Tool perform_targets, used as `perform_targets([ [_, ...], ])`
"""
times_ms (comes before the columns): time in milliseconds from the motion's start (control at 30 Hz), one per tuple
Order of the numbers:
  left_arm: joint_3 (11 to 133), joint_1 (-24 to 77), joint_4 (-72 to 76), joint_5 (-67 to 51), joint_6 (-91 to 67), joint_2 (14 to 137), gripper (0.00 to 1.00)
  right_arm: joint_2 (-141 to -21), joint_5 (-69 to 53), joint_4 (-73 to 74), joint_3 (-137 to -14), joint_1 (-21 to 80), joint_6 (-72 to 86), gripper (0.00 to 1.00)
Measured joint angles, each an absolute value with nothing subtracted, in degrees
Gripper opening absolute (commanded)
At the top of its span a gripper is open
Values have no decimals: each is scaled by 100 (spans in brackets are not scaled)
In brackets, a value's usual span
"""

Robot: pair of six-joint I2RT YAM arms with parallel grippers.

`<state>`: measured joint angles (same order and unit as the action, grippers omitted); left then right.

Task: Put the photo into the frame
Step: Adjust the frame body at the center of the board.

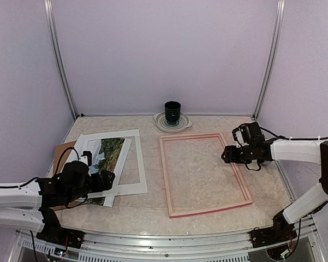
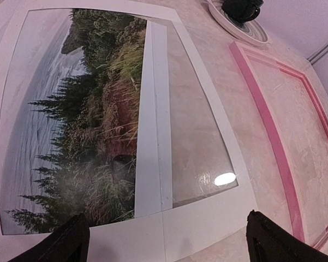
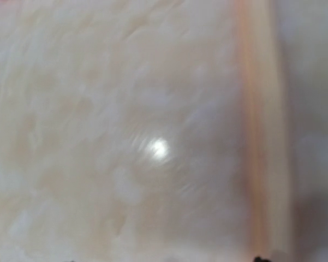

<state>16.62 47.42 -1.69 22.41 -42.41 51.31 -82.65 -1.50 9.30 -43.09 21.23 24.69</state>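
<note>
My left pincer [image 2: 172, 246] stands spread as wide as it goes, with nothing between its two black fingertips [image 2: 71, 240]. It hangs over the near border of the flat white mat board with a rectangular cut-out [image 2: 199, 226]; I cannot tell whether it touches the board.

The thin paper photo of dark green trees and bluish water with a white margin [image 2: 82, 125] lies flat on the table's left side. It sits under the mat and shows through the left part of the window. A plain brown backing board [image 1: 61, 153] pokes out at the far left.

The large rectangular pink-rimmed frame [image 1: 166, 174] lies flat at the table's middle, well apart from the photo.

My right pincer [image 1: 227, 154] hovers by the frame's right rail. Its wrist view is blurred, so I cannot tell how far it is open.
</note>
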Motion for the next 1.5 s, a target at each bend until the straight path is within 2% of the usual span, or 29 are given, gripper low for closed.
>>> perform_targets([
  [267, 1662, 4742, -169, 2224, -4241, 5140, 99, -8530, 373, 1063, -4462, 1789, 2311, 74],
  [400, 1662, 4742, -169, 2204, -4241, 5137, 99, -8739, 377, 1076, -4462, 1726, 2285, 70],
  [600, 1662, 4742, -169, 2185, -4244, 5109, 99, -9000, 215, 1022, -4451, 1721, 2261, 56],
  [800, 1662, 4742, -169, 2185, -4244, 5105, 99, -9054, -73, 764, -4270, 1706, 2276, 30],
  [1367, 1662, 4742, 75, 2139, -4261, 5271, 99, -9011, -176, 436, -3938, 2486, 2633, 30],
  [1500, 1662, 4742, 89, 2139, -4263, 5275, 99, -9011, -104, 440, -3938, 2665, 2668, 38],
])
